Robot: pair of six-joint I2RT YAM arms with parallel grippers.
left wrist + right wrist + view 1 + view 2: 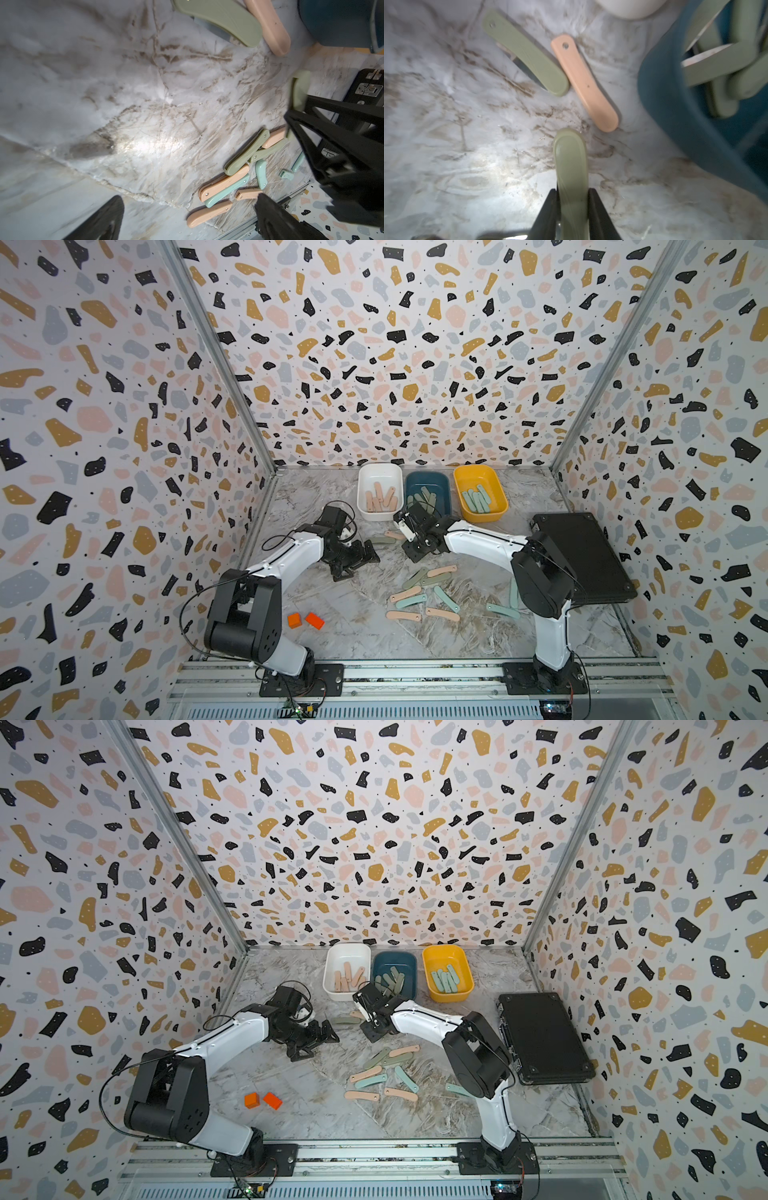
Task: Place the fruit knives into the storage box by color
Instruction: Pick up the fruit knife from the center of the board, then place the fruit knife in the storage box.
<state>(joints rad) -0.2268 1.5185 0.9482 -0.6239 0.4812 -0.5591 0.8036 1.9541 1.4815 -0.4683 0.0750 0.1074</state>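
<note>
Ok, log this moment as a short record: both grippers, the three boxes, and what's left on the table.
left gripper: open, empty
right gripper: shut on a sage green knife, near the blue box
white box: peach-pink knives
blue box: sage green knives
yellow box: mint teal knives
loose knives: all three colours mixed on the table
other: two orange blocks, closed black case

Blurred sage knife (571, 166) with its gripped end cut off by the frame edge, blue bin (675, 124) blurred and cropped, teal knife (514, 593) at three o'clock of the loose pile (410, 600) half hidden behind the right arm (540, 585).
</note>
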